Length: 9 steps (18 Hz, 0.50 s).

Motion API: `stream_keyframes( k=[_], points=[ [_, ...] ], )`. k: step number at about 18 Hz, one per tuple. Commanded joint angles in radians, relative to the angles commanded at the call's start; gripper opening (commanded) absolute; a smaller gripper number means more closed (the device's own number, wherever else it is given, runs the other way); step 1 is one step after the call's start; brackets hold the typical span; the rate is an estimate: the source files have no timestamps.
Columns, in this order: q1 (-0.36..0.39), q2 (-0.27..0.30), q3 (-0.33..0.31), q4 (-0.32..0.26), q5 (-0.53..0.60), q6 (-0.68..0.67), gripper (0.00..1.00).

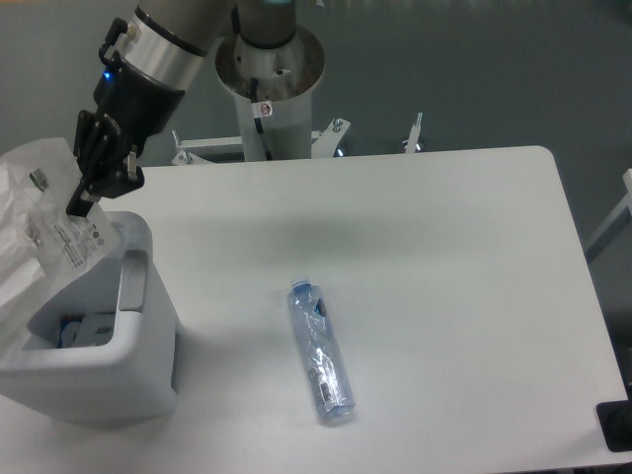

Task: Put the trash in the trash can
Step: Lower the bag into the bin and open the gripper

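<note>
My gripper (81, 200) hangs over the back left of the table, just above the far rim of the trash can (133, 296), a boxy white bin. It is shut on the top of the crinkled clear plastic bag (44, 232), whose white label faces the camera. The bag droops down over the bin's open mouth and its left side. The other piece of trash, a crushed clear bottle (319, 351) with a blue cap, lies flat near the table's middle, cap pointing away, well to the right of the bin.
White and blue items (84, 331) lie inside the bin. The arm's round pedestal (269, 69) stands behind the table, with metal brackets (336, 128) along the rear edge. A dark object (617, 425) sits past the front right corner.
</note>
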Motion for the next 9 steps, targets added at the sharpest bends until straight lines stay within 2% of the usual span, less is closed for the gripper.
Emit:
stream_keyframes(
  k=[9],
  points=[
    [-0.031, 0.011, 0.003, -0.014, 0.000, 0.000, 0.00]
  ],
)
